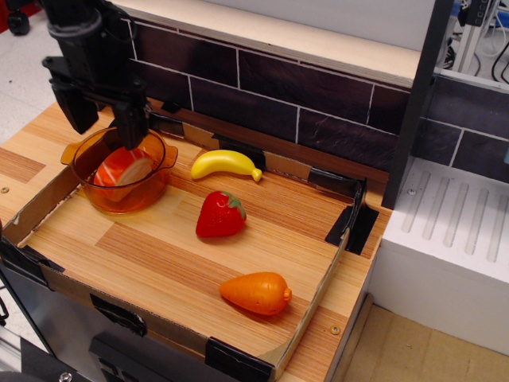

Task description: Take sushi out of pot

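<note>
Amber pot (87, 188); orange, white-striped sushi (121, 169); yellow banana (224, 164); red strawberry (219, 216); black gripper (106, 127).

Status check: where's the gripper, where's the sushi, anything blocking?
Gripper open, above the pot's back rim. Sushi in pot, not gripped. Nothing blocking; banana and strawberry lie apart.

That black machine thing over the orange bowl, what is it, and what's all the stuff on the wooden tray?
It is a robot arm's gripper, a two-fingered claw, seen by one camera looking down from the front. Its fingers are spread and hold nothing. It hangs over a see-through orange pot with a toy sushi piece inside. The tray is a shallow wooden one with cardboard sides. On it also lie a toy banana, strawberry and carrot. Dark tiles line the wall behind.
</note>
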{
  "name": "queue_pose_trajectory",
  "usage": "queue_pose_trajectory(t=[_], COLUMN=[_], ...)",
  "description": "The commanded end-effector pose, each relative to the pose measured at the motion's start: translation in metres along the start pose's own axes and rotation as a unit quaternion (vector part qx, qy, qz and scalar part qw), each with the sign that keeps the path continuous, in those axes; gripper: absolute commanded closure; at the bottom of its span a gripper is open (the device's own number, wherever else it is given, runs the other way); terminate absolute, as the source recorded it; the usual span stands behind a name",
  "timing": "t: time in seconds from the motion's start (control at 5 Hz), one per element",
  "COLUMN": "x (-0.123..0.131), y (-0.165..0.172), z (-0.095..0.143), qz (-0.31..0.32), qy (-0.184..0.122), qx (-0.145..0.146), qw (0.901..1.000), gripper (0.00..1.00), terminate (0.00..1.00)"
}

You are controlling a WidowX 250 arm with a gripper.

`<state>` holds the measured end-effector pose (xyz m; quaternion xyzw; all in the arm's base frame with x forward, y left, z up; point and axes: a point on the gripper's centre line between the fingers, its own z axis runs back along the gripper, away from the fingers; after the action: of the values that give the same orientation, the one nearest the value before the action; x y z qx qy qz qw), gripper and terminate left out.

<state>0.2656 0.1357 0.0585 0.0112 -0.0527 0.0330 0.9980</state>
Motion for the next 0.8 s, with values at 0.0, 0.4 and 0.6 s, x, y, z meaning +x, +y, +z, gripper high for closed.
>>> queue_pose_trajectory(t=[0.0,0.4,0.6], x=[0.001,0.007,0.007], y=[-0.006,0.0,0.003], z=[-0.015,-0.028,-0.031], qz=[0.007,0.023,0.024], qy=[-0.013,-0.017,-0.021], qx=[0.014,0.036,0.039], qw=[0.9998,0.9989,0.9987], gripper=[0.0,0.0,1.0], terminate=[0.0,0.0,0.0])
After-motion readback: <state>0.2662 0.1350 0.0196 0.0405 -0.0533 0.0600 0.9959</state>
